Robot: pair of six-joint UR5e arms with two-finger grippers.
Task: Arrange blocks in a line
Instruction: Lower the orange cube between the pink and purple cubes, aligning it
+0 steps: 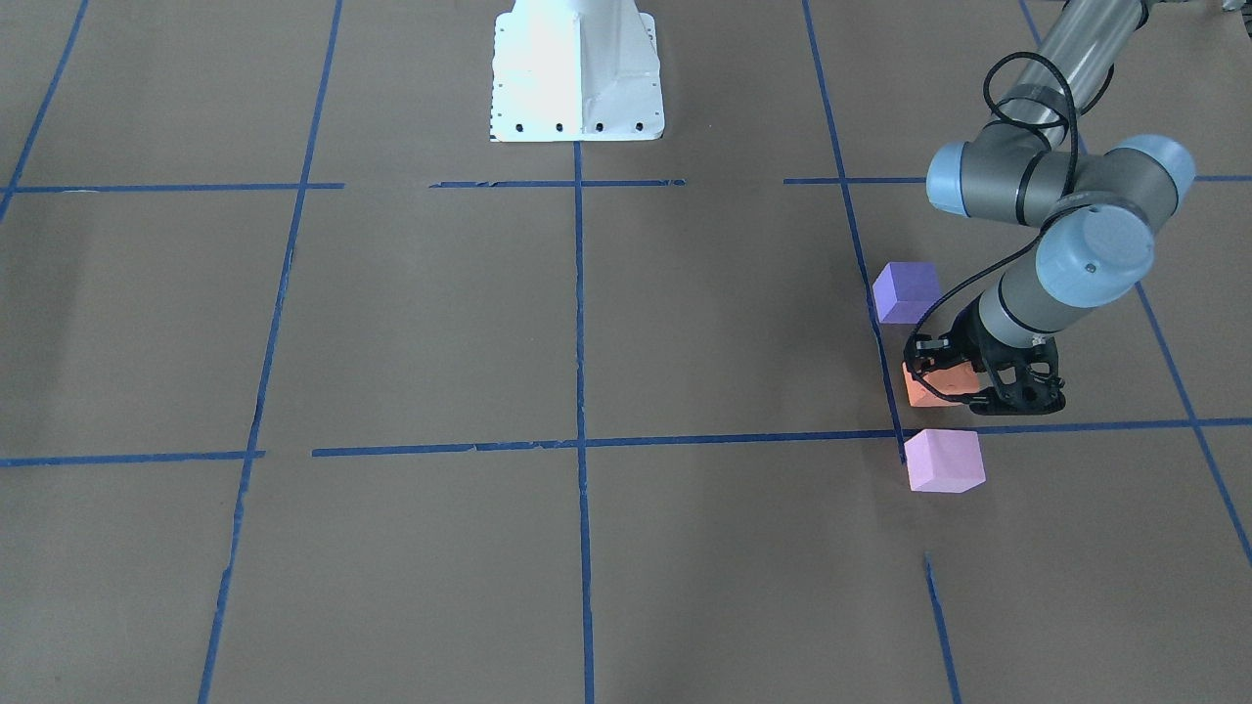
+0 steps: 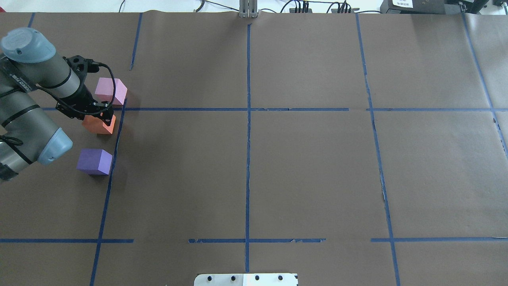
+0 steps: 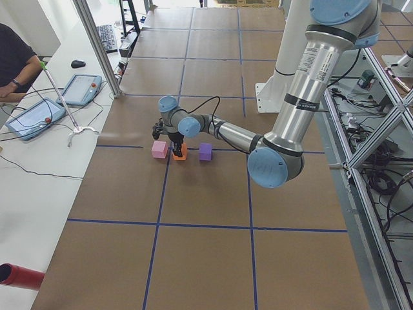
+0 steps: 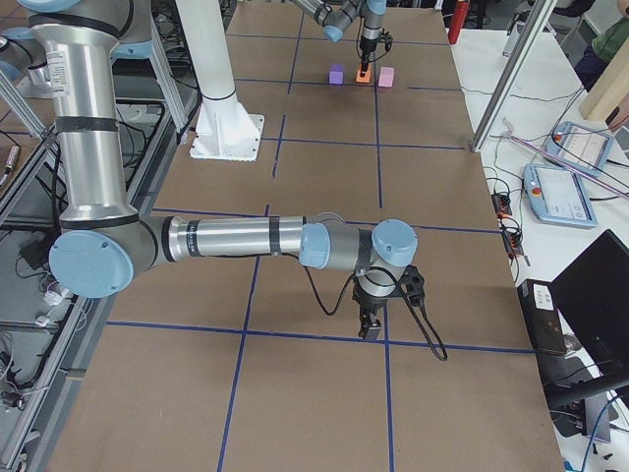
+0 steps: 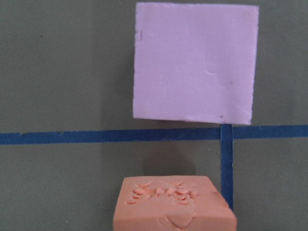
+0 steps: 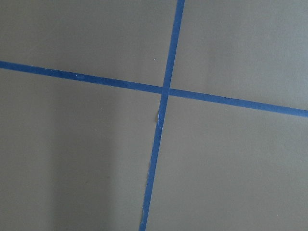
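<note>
Overhead exterior view gives us the three blocks at the left edge of the frame, in a near-straight column beside a blue tape line (image 2: 104, 198) on the brown tabletop (image 2: 301, 171). The pink block (image 2: 110, 90) is uppermost, the orange block (image 2: 97, 126) is in the middle, and the purple block (image 2: 94, 161) is lowest; none touch. The left claw (image 2: 96, 115) sits down over the orange block, and we cannot tell whether it squeezes it. The right claw (image 4: 371, 329) hangs near a tape crossing, well apart from the blocks; we cannot tell whether it is open or closed.

Orange block (image 1: 920, 393), violet block (image 1: 907, 291), pink block (image 1: 944, 462); brown table (image 1: 391, 323), blue tape (image 1: 579, 323)
</note>
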